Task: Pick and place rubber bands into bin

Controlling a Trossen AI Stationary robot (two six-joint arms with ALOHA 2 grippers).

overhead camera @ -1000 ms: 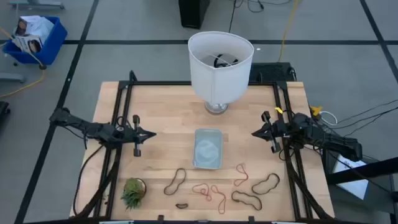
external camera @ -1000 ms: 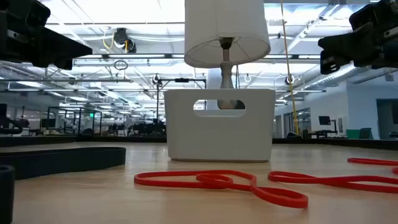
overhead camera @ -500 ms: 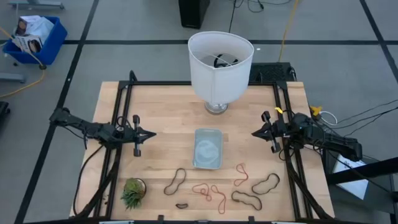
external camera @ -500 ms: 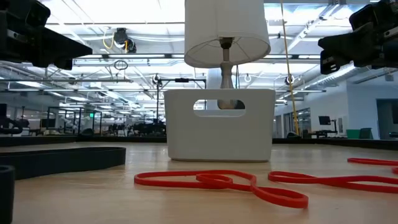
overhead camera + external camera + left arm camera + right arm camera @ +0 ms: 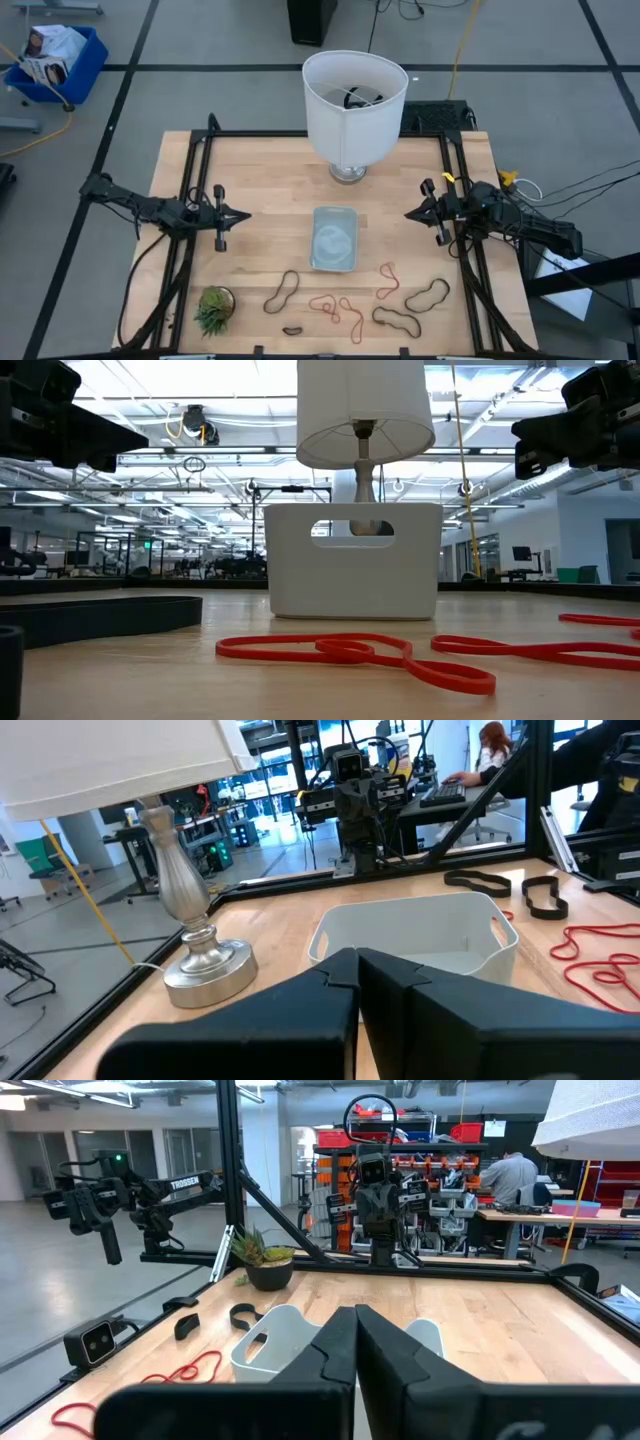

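Observation:
The pale bin (image 5: 334,239) stands on the table's middle; it also shows in the low view (image 5: 352,560) and both wrist views (image 5: 420,935) (image 5: 275,1342). Dark rubber bands (image 5: 283,291) (image 5: 427,294) (image 5: 397,320) and red-orange ones (image 5: 335,308) (image 5: 388,279) lie flat on the wood near the front edge. My left gripper (image 5: 244,215) hovers left of the bin, shut and empty. My right gripper (image 5: 409,214) hovers right of the bin, shut and empty.
A tall white lamp (image 5: 354,110) stands behind the bin. A small potted plant (image 5: 214,309) sits at the front left. A short dark band (image 5: 291,330) lies by the front edge. Black frame rails (image 5: 195,200) run along both table sides.

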